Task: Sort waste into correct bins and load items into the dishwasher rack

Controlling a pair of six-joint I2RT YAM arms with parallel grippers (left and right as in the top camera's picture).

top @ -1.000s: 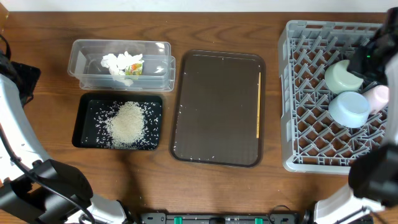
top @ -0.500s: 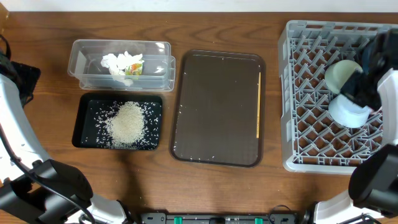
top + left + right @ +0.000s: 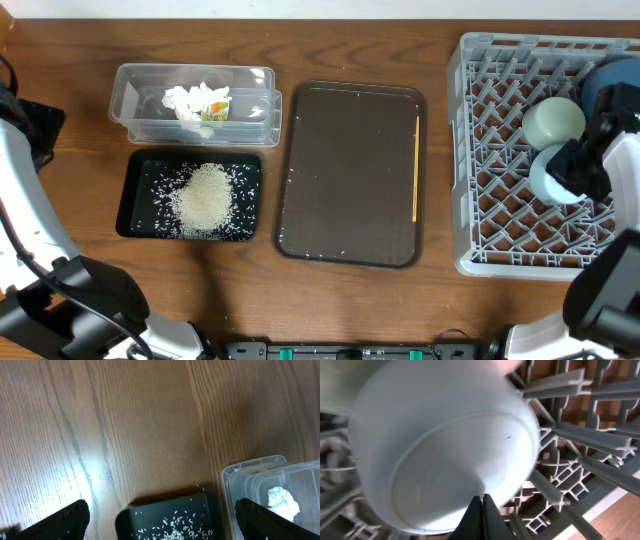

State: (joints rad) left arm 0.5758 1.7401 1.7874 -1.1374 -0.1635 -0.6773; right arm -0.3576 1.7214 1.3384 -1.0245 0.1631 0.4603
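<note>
Inverted, likely to drain: light-blue bowl (image 3: 546, 180) in the right-hand dishwasher rack (image 3: 490, 205)
Above it the right gripper (image 3: 482, 510) hangs pinched empty; the left gripper (image 3: 162, 520) gapes wide.

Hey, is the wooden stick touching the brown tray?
Touching. The overhead view shows the wooden stick lying flat on the brown tray, just inside its rim.

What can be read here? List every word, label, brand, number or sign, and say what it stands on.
No text can be read in any view.
Wrapper scrap in the clear tub: yellow-green and orange print, too small to read.
Dishwasher rack, black tray, brown tray: no markings visible.
</note>
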